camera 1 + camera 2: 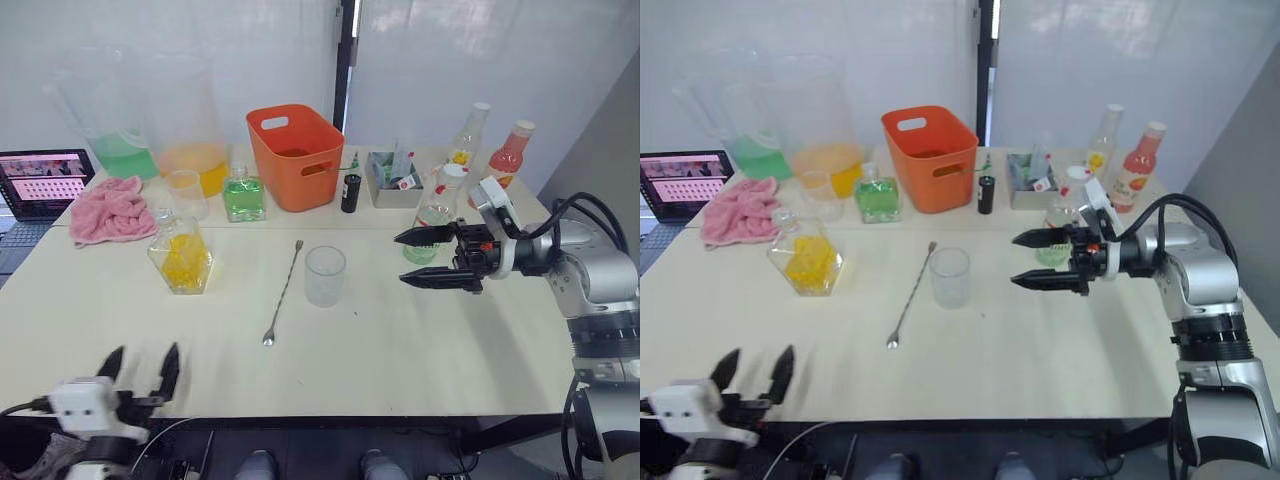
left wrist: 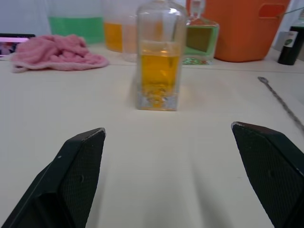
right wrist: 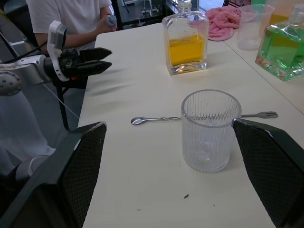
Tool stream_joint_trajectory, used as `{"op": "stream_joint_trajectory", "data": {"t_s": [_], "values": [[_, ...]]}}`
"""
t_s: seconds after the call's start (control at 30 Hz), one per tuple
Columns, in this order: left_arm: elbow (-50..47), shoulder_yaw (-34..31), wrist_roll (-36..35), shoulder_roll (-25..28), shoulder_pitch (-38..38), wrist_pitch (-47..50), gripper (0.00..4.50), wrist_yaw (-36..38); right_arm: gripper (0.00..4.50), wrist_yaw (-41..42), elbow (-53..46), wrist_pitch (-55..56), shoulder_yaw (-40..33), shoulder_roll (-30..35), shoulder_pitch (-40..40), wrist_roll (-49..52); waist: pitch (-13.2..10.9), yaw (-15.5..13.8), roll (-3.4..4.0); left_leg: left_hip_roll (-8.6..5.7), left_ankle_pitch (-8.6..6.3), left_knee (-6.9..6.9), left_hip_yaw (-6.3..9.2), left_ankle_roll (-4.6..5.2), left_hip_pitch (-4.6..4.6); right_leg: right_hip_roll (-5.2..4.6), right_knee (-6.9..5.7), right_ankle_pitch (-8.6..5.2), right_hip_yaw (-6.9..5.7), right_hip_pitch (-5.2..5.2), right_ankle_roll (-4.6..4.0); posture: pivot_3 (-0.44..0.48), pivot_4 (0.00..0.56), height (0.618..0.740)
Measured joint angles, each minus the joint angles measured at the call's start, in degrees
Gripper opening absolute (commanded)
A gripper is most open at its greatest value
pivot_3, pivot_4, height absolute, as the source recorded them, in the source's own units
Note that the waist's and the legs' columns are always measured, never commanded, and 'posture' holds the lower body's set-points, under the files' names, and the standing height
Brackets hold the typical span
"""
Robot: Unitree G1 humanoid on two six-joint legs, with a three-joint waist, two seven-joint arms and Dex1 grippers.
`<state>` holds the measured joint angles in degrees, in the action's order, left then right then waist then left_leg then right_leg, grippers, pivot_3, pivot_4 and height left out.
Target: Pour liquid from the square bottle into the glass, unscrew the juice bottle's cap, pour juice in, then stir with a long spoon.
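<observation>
the glass [image 1: 325, 275] is taken as the landmark, standing empty near the middle of the desk [image 1: 400, 350]. the square bottle [image 1: 181, 256], part full of amber liquid, stands well to the robot's left of the glass and slightly further back; the long spoon [image 1: 283, 292] lies flat between them, just beside the glass. the juice bottle [image 1: 437, 215] stands to the robot's right of the glass, its white cap [image 1: 452, 172] on, partly hidden behind the right hand [image 1: 417, 258], whose fingers are spread open and empty, pointing toward the glass. the left hand [image 1: 140, 366] is held low at the desk's near edge, well apart from the glass, likewise open with nothing between its fingers.

the square bottle is judged heavy, rigid and breakable, with smooth, probably slippery faces; it would best be taken across two opposite flat sides around mid-height, above the liquid's weight. the glass appears ribbed, light and easily tipped. the juice bottle is judged thin and yielding, so a firm squeeze may deform it
</observation>
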<state>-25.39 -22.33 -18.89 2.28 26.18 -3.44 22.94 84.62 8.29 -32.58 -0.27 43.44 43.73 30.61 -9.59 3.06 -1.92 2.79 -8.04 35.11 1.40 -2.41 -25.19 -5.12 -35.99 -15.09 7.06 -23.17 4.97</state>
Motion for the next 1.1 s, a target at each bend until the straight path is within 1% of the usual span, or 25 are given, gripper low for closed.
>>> {"op": "stream_joint_trajectory", "data": {"t_s": [0.1, 0.23, 0.37, 0.5, 0.6, 0.67, 0.77, 0.9, 1.1], "values": [[0.19, 2.29, 1.86, -0.24, -4.33, 1.30, 4.50, -3.82, 4.46, -0.74, -2.61, -0.01, -0.30, 0.03, -2.79, 0.08, 0.00, -0.44, 0.00, 0.01, 0.08, -0.03, 0.14, 0.13, 0.00, 0.07, -0.11, 0.04, -0.07, -0.01, 0.10, 0.000, 0.150, 0.725], [1.07, 2.81, 2.19, 1.44, -8.86, 3.96, 4.50, -6.95, 4.46, -1.64, -4.13, -0.22, -0.58, 0.17, -5.24, 0.16, 0.00, -0.48, 0.00, 0.01, 0.08, 0.01, 0.15, 0.13, 0.00, 0.08, -0.13, 0.07, -0.07, -0.01, 0.18, 0.000, 0.150, 0.725], [1.68, 3.60, 2.30, 3.55, -11.33, 5.88, 4.50, -8.10, 4.46, -2.43, -5.82, -0.34, -1.02, 0.62, -6.39, 1.40, 0.00, -0.49, 0.00, 0.01, 0.08, 0.08, 0.14, 0.13, 0.00, 0.07, -0.12, 0.06, -0.07, 0.03, 0.19, 0.000, 0.150, 0.725], [4.25, 3.41, 2.37, 6.06, -16.15, 7.72, 4.50, -9.65, 4.46, -3.69, -6.76, -0.31, -2.09, 1.42, -8.37, 1.80, 0.00, -0.91, 0.00, 0.01, 0.08, 0.10, 0.20, 0.13, 0.00, 0.10, -0.15, 0.01, -0.12, 0.05, 0.12, 0.000, 0.150, 0.725], [5.99, 3.38, 2.34, 7.61, -20.09, 9.33, 4.50, -10.76, 4.46, -4.48, -7.07, -0.28, -2.65, 1.59, -9.17, 2.01, 0.00, -0.90, 0.00, 0.00, 0.09, 0.13, 0.19, 0.13, 0.00, 0.09, -0.15, 0.09, -0.11, 0.07, 0.22, 0.000, 0.150, 0.725], [6.66, 3.45, 2.35, 8.04, -21.26, 9.90, 4.50, -11.12, 4.46, -4.87, -7.35, -0.19, -2.73, 1.62, -9.25, 2.08, 0.00, -0.71, 0.00, 0.01, 0.09, 0.12, 0.19, 0.14, 0.00, 0.09, -0.15, 0.22, -0.11, 0.05, 0.41, 0.000, 0.150, 0.725], [8.66, 3.47, 2.36, 8.93, -23.58, 10.98, 4.50, -11.67, 4.46, -5.27, -7.45, -0.01, -2.81, 1.84, -9.54, 2.09, 0.00, -0.64, 0.00, 0.02, 0.09, 0.09, 0.22, 0.14, 0.00, 0.13, -0.18, 0.26, -0.12, 0.04, 0.42, 0.000, 0.150, 0.725], [12.94, 3.39, 2.44, 10.01, -28.64, 12.22, 4.50, -13.25, 4.46, -6.23, -7.53, 0.49, -2.82, 1.81, -9.74, 2.06, 0.00, -0.73, 0.00, 0.02, 0.09, 0.11, 0.22, 0.14, 0.00, 0.13, -0.14, 0.27, -0.10, 0.08, 0.50, 0.000, 0.150, 0.725], [16.69, 3.30, 2.93, 12.26, -31.81, 12.38, 4.50, -13.31, 4.46, -7.46, -7.33, 2.13, -2.83, 1.83, -10.42, 1.89, 0.00, -0.68, 0.00, 0.02, 0.09, 0.06, 0.23, 0.14, 0.00, 0.14, -0.14, 0.33, -0.11, 0.05, 0.40, 0.000, 0.150, 0.725]]}}
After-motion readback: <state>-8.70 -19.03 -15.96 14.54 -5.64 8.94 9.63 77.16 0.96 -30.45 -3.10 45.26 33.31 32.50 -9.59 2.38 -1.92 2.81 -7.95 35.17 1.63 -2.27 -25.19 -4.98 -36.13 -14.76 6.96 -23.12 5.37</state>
